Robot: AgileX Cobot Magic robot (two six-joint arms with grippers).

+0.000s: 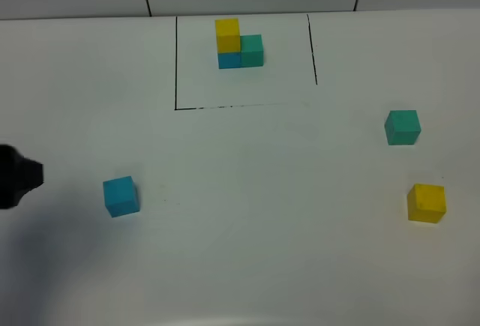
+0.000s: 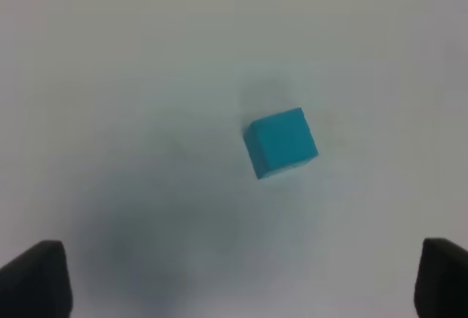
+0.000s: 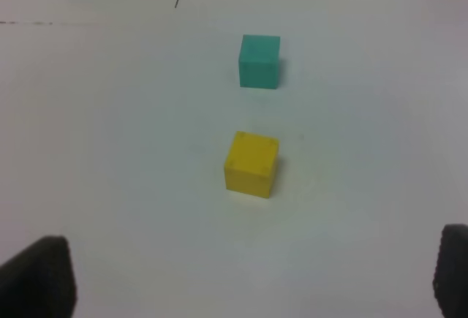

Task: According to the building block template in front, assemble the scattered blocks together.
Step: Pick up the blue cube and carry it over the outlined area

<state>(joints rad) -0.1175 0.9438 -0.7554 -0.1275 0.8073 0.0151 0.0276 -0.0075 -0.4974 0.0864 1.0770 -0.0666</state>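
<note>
1. Standing at the far middle of the white table, the building block template has yellow stacked on blue, with teal-green touching the blue's side. It sits inside a black-lined rectangle, clear of every line.
2. The blue cube lies at the near left, turned a little askew, with bare table on all sides.
3. The left gripper hangs over the table's left edge. Its fingers are spread wide with nothing between them, and the blue cube lies ahead of the tips, untouched.
4. The green cube and yellow cube lie at the right, well apart, with the yellow nearer the front.
5. The right gripper has its fingers parted wide and empty. The yellow cube lies ahead between them, with the green one beyond it.
</note>
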